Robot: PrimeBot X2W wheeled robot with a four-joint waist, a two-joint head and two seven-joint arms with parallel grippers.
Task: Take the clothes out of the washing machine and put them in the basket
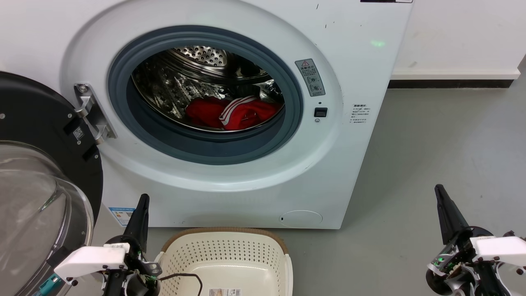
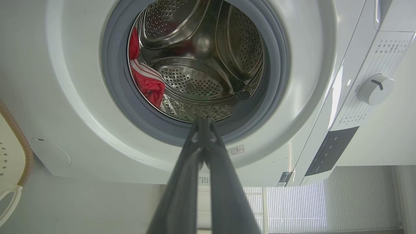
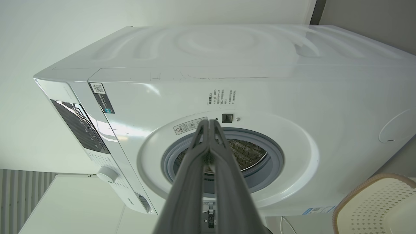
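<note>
The white washing machine (image 1: 230, 172) stands with its round glass door (image 1: 37, 197) swung open to the left. Red clothes (image 1: 234, 113), one edged with thin white stripes, lie at the bottom of the steel drum; the left wrist view has the clothes (image 2: 148, 83) at the drum's left. The cream basket (image 1: 226, 255) sits on the floor before the machine, with nothing in it but a label. My left gripper (image 1: 143, 199) is shut beside the basket's left rim, holding nothing. My right gripper (image 1: 439, 190) is shut over the floor at the right, holding nothing.
Grey floor (image 1: 444, 139) spreads to the right of the machine, up to a white wall with a dark skirting strip (image 1: 450, 83). The open door takes up the lower left. A black cable (image 1: 185, 276) hangs over the basket's left rim.
</note>
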